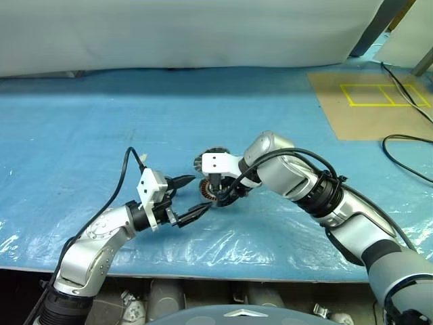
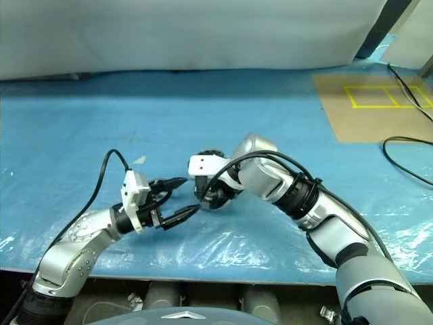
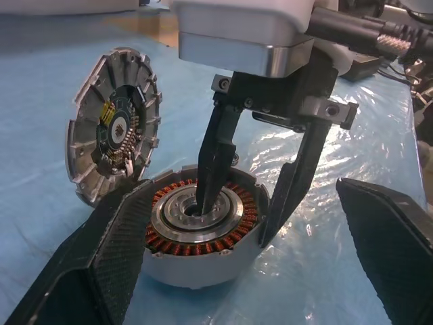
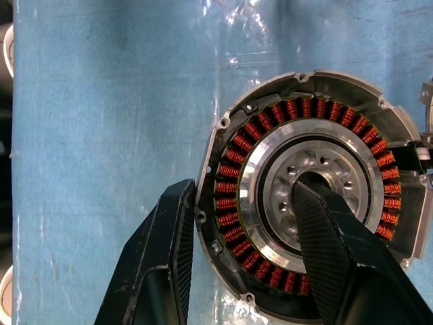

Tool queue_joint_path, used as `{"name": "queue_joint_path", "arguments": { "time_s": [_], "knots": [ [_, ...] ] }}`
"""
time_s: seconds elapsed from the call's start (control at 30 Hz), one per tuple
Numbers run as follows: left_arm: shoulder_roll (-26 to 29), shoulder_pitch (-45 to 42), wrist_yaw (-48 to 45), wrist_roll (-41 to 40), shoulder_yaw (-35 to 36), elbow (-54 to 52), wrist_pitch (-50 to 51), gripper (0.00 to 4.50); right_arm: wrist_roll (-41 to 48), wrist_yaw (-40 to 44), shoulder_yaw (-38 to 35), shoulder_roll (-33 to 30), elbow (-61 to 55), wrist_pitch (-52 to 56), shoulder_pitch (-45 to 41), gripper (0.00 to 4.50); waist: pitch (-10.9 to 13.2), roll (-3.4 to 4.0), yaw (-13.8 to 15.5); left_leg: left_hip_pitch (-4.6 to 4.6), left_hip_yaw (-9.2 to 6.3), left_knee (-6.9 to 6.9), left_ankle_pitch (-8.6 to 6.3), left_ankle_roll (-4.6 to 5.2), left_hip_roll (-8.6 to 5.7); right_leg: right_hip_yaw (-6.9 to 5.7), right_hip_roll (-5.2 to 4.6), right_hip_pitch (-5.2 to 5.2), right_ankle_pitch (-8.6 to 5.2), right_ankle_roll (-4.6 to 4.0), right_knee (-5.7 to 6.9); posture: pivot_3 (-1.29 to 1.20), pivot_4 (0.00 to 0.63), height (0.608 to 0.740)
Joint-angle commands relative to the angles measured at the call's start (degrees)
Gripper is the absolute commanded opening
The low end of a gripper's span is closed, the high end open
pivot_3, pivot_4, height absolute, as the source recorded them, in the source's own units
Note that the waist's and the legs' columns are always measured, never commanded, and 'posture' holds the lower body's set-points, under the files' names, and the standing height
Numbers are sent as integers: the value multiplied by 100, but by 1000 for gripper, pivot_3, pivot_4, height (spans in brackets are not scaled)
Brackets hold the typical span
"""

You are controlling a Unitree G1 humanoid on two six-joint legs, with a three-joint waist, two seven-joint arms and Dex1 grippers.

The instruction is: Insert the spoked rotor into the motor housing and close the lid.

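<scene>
The motor housing [image 3: 196,227], a grey cup with copper windings around a silver centre, lies on the blue sheet. Its lid [image 3: 111,132] stands open at the housing's edge, ridged inner face showing. My right gripper [image 4: 243,189] points down onto the housing, one finger in the centre bore and the other against the outer wall, shut on it. My left gripper [image 1: 198,195] is level and open, one finger beside the housing's wall and the other well clear. The spoked rotor is out of view.
A blue plastic sheet [image 1: 101,122] covers the table, and its front edge runs close below my arms. A brown board with yellow tape outlines [image 1: 372,101] lies at the back right, with black cables [image 1: 406,142] across and beside it.
</scene>
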Motion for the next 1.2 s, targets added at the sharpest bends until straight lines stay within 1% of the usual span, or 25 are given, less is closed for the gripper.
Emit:
{"name": "queue_joint_path", "arguments": {
  "time_s": [0.03, 0.07, 0.13, 0.17, 0.27, 0.33, 0.57, 0.7, 0.73, 0.83, 0.87, 0.93, 0.97, 1.0, 1.03, 1.1, 1.17, 1.2],
  "knots": [
    [32, -35, -123, -20, 37, -35, -147, 4500, 68, -340, 150, -16, -2, -267, -1, 1869, 0, 0, 0, 1, 0, 0, 0, -1, 0, 0, 0, 1, 0, 0, 0, 0, 150, 740],
    [34, -33, -138, -9, 46, -11, -172, 4500, 84, -398, 172, -37, 34, -322, 14, 1869, 0, 0, 0, 2, 0, 0, 0, -1, 0, 0, 0, 2, 0, 0, 1, 0, 150, 740],
    [32, -12, -154, 6, 65, 16, -215, 4500, 120, -460, 222, -105, 44, -420, 21, 2566, 0, 1, 4, 9, 0, 0, 0, -1, 0, 1, 0, 8, 1, 0, 1, 0, 150, 740],
    [31, 2, -164, 14, 72, 34, -243, 4500, 177, -411, 253, -165, -18, -423, -1, 2808, 0, 1, 7, 13, 0, 1, 0, -2, 0, 1, 0, 13, 1, 0, 1, 0, 150, 740],
    [28, 20, -187, 37, 70, 103, -316, 4500, 310, -334, 279, -260, -143, -376, -185, 3771, 0, 3, 20, 12, 0, 4, 0, -2, -2, 2, -2, 14, 1, 0, 1, 0, 150, 740],
    [9, 14, -193, 41, 57, 161, -358, 4500, 442, -273, 228, -247, -135, -233, -408, 3771, 1, 4, 17, 11, 0, 6, 0, -1, -2, 2, -2, 15, 1, 1, 1, 0, 150, 740],
    [11, -46, -280, 38, 25, 322, -425, 4500, 1388, -32, -175, -257, -355, 728, -1249, 3771, 2, 5, 18, 6, -1, 7, 0, -2, 1, 2, 2, 10, 2, 1, 1, 0, 150, 740],
    [12, -110, -354, -9, 26, 397, -414, 4500, 1979, -35, -381, -473, -530, 1215, -1402, 3771, 2, 5, 47, 4, -1, 7, 0, -2, 0, 2, 1, 10, 2, 1, 0, 0, 150, 740],
    [7, -123, -370, -23, 23, 395, -404, 4500, 2196, 34, -523, -638, -636, 1306, -1364, 3771, 2, 5, 73, 4, -2, 7, 0, -2, -1, 2, 1, 12, 2, 1, -1, 0, 150, 740],
    [-11, -111, -381, -95, 40, 319, -372, 4500, 2611, 9, -931, -1190, -842, 1245, -1040, 3771, 2, 5, 164, 2, -2, 8, -1, -2, -2, 2, 0, 12, 2, 2, -4, 0, 150, 740],
    [-9, -82, -370, -112, 43, 264, -361, 4500, 2607, -65, -979, -1456, -969, 1001, -802, 3771, 2, 5, 186, 2, -1, 8, 0, -2, -2, 2, -1, 13, 2, 2, -4, 0, 150, 740],
    [-11, -47, -335, -145, 44, 157, -329, 4500, 2719, -124, -1441, -2085, -1357, 338, 60, 3771, 0, 2, 246, 3, -1, 8, 0, -3, -1, 2, -1, 15, 2, 2, -5, 0, 150, 740],
    [-11, -19, -323, -157, 45, 110, -324, 4500, 2774, -148, -1613, -2290, -1513, 120, 367, 3771, 0, 2, 305, 4, -3, 8, -1, -3, 0, 1, 0, 22, 3, 4, -9, 0, 150, 740],
    [-15, 18, -304, -207, 76, 50, -303, 4500, 2863, -265, -1940, -2369, -1667, -88, 739, 3771, 2, 6, 301, 6, -1, 7, -1, -3, 0, 1, -1, 29, 7, 11, -15, 0, 150, 740],
    [33, 58, -326, -168, 76, -16, -332, 4500, 2923, -466, -2320, -2360, -1799, -369, 1155, 3771, 3, 9, 295, 6, 3, 7, -1, -3, -1, 4, -1, 23, 16, 25, -14, 0, 150, 740],
    [86, 239, -305, -228, 131, -267, -303, 4500, 3057, -1105, -3195, -2090, -2091, -532, 2026, 3771, 2, 11, 263, 1, 8, 3, -1, -4, 2, 7, 3, 6, 16, 26, -11, 0, 150, 740],
    [111, 362, -257, -307, 181, -442, -237, 4500, 3172, -1584, -3741, -1823, -2311, -574, 2622, 3771, -3, 24, 221, 5, 7, 3, -4, -8, 6, 10, 12, 1, 16, 26, -5, 0, 150, 740],
    [125, 418, -230, -329, 204, -506, -206, 4500, 3040, -1962, -3892, -1676, -2362, -784, 2957, 3771, -4, 26, 211, 5, 8, 2, -4, -8, 5, 11, 12, 0, 16, 25, -5, 0, 150, 740]
  ]
}}
